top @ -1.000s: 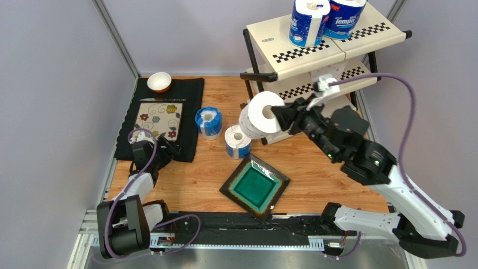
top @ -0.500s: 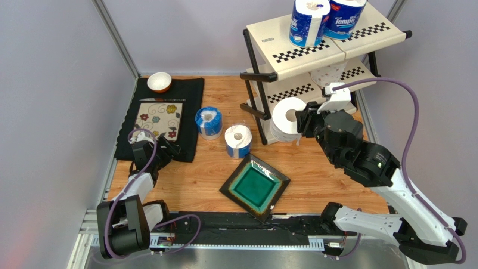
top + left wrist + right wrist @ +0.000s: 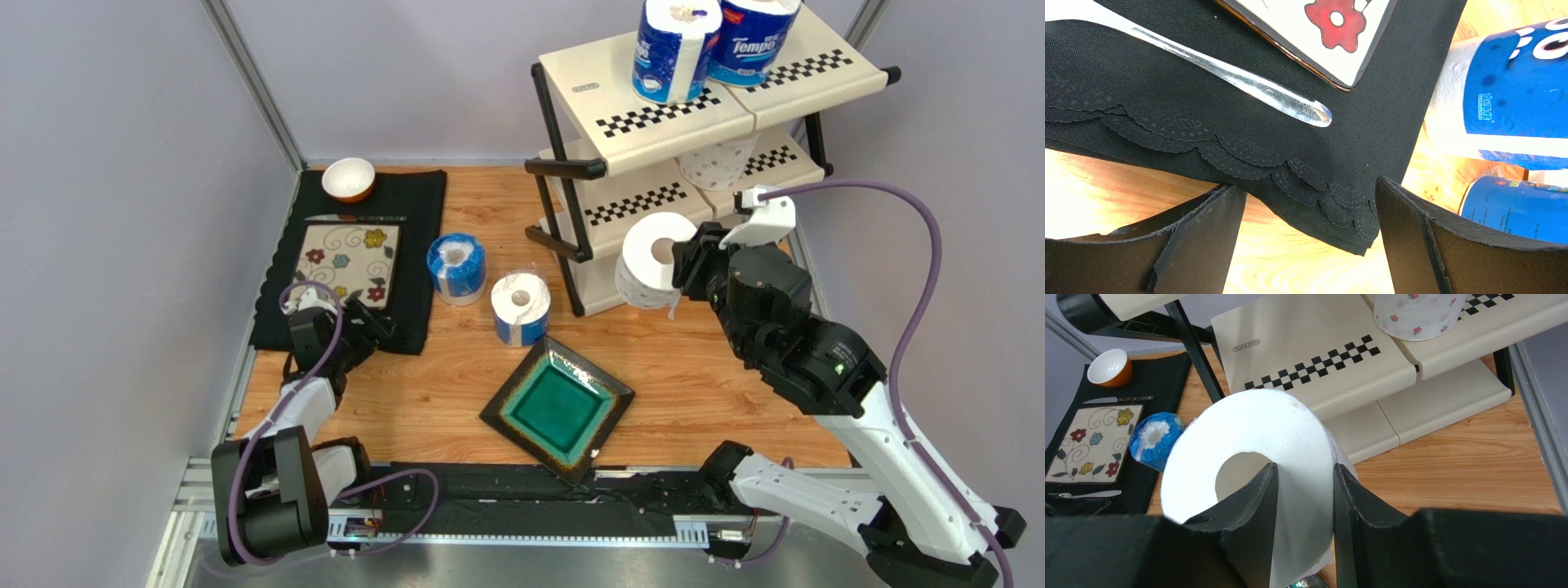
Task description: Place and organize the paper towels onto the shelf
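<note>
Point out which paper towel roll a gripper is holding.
The plain white unwrapped roll beside the shelf: the right gripper pinches its wall, one finger inside the core. No other roll is gripped.

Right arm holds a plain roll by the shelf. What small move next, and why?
Probably ease it forward onto the middle tier of the shelf: right fingers pinch the plain roll's wall just short of that bare panel, beside the flowered roll.
</note>
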{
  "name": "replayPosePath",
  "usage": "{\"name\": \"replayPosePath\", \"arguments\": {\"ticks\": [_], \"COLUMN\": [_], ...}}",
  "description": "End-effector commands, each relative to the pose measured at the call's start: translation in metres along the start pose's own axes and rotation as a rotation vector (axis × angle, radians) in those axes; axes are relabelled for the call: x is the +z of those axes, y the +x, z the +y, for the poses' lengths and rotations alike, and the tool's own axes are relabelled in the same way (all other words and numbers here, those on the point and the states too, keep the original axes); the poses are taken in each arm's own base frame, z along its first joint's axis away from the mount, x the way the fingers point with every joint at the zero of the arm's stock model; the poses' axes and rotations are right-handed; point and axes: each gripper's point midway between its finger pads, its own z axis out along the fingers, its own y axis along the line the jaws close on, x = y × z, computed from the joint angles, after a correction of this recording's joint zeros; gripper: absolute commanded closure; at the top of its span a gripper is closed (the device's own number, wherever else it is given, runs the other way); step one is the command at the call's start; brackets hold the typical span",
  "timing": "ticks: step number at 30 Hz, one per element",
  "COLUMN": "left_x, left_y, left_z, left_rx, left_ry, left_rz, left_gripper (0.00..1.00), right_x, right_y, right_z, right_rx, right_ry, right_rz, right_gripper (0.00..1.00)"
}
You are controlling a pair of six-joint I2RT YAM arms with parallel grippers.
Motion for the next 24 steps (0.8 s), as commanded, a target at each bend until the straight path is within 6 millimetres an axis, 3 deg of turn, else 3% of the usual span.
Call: {"name": "replayPosePath", "arguments": {"ticks": [1, 12, 24], "left_x": [-0.005, -0.004, -0.004], "left_y": [0.040, 0.041, 0.041], "left_z": [0.025, 0.023, 0.024], "left_rx": [-0.049, -0.054, -0.051], "left_ry": [-0.087, -0.078, -0.082], "left_rz": [0.133, 0.137, 0.137], "left_gripper": [0.13, 0.14, 0.14], "right_x": [0.008, 0.043, 0.076], "right_y": [-0.011, -0.021, -0.064], "right_z": [0.003, -0.023, -0.039], "right_rx": [0.075, 0.143, 0.219], "right_ry": [-0.015, 0.051, 0.070], "right_rz": [-0.028, -0.034, -0.122], "right_gripper": [0.97, 0.98, 0.99]}}
